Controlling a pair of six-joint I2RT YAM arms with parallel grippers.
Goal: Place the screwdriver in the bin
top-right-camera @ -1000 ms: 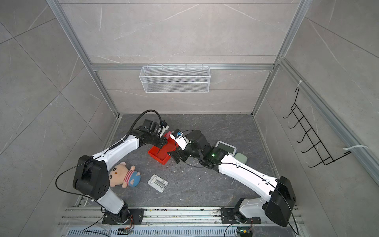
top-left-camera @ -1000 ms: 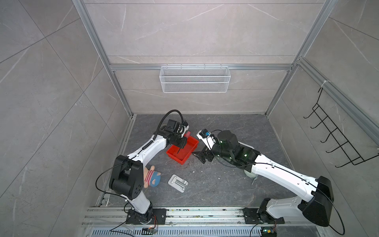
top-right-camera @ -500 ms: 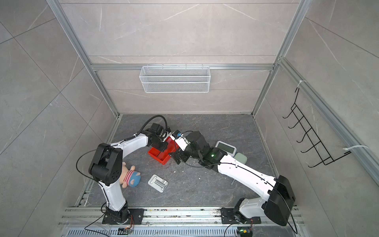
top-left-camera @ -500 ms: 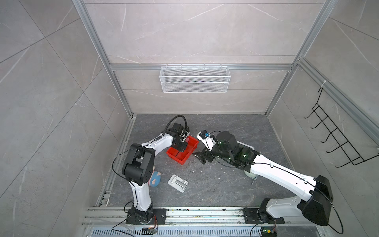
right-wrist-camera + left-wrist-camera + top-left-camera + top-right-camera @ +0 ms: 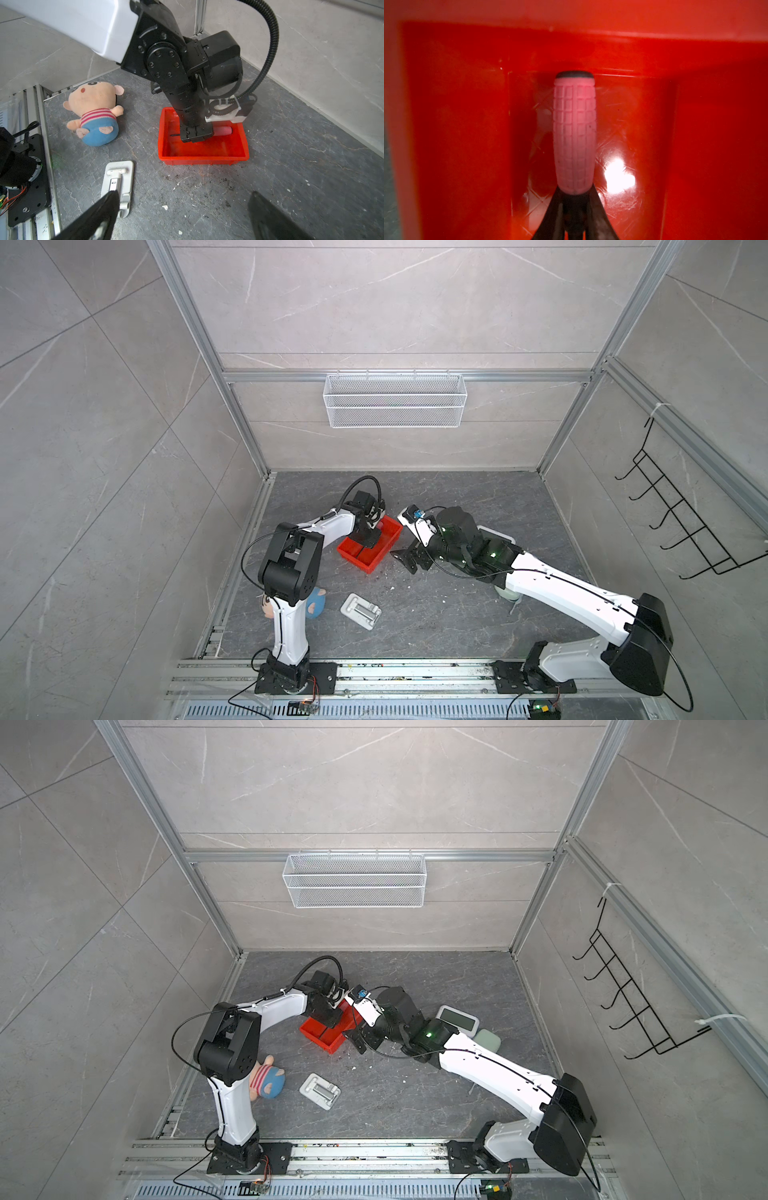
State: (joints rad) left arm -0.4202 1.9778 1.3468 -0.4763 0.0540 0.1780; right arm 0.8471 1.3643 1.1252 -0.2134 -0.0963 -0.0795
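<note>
Here, the screwdriver is found lying flat on the floor of the bin. Its long axis is set parallel to the longer walls and near the middle between them. The handle end is turned toward the rear wall of the cell, and the thin black shaft is pointed toward the side where the plush toy is lying. In the left wrist view the handle is seen as pinkish red, moulded with a grid of small squares. It is closed by a black cap very near a short wall of the bin, and a black collar is seen at its other end. The left gripper is seen low inside the bin, its jaws set narrowly on both sides of the collar; whether the collar is pressed by them cannot be told. The right gripper is spread wide above the floor beside the bin, and nothing is held in it. One screwdriver, one bin, two grippers, one plush toy, one white holder and one wire basket are counted.
</note>
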